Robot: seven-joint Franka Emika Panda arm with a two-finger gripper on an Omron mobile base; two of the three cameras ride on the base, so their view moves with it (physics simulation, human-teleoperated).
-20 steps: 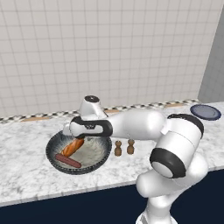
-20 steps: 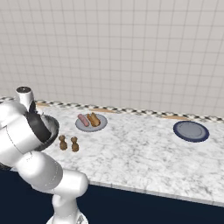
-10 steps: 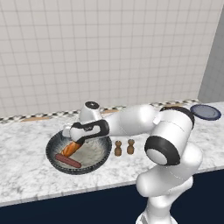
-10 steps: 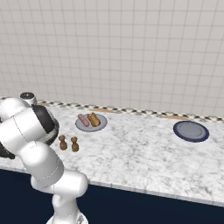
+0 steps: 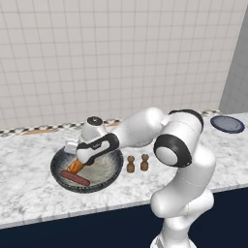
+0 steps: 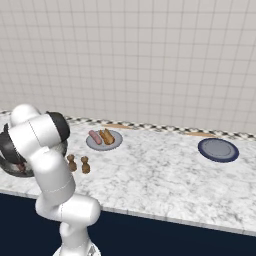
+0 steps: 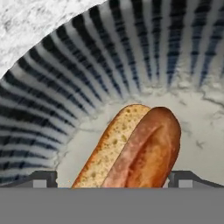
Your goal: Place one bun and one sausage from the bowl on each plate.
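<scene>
A: You have the counter (image 6: 165,175) with the ribbed bowl (image 5: 60,167) at its left end; the dark sausage (image 5: 75,178) lies near the bowl's front.

B: And the plates?

A: The light plate (image 6: 114,144) carries a bun and a pink sausage; the blue plate (image 6: 218,149) is far right.

B: The gripper (image 7: 112,178)?

A: Its fingers stand apart, one on each side of the bun (image 7: 131,151) in the bowl.

Ribbed matt dark bowl (image 7: 65,78), crusty glossy-browned bun (image 7: 140,148), veined marble counter (image 5: 29,193), glossy tiled wall (image 5: 121,53)
</scene>
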